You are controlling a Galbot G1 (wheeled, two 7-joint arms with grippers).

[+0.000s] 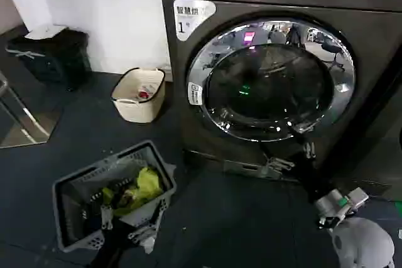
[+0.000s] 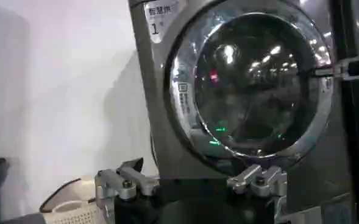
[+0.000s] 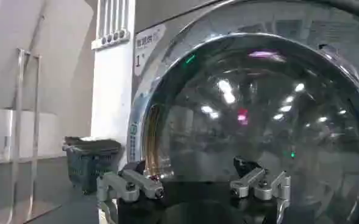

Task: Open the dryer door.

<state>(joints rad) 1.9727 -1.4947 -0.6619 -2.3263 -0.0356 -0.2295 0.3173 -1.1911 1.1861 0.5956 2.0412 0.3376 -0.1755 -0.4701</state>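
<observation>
Left gripper [image 1: 122, 227] sat low, in front of the dryer [image 1: 370, 48], near the grey laundry basket [image 1: 75, 186] w/ yellow-green cloth [image 1: 141, 186] in it; fingers spread apart, nothing between them, as its own wrist cam showed [image 2: 191, 182]. Cream bin [image 1: 138, 95] stood on the floor just left of the dryer, black basket [image 1: 53, 54] farther left by the white wall [image 1: 107, 4]. Dryer door [image 1: 270, 83] was shut flush on the dryer's front, chrome rim round dark glass, white "1" sticker [image 1: 191, 17] at the dryer's upper-left corner. Right gripper [image 1: 286, 158] was up at the door's lower rim, right of centre, fingers apart & gripping nothing; its wrist cam put them close to the glass [image 3: 197, 182]. Whether they touched the rim: can't tell.
</observation>
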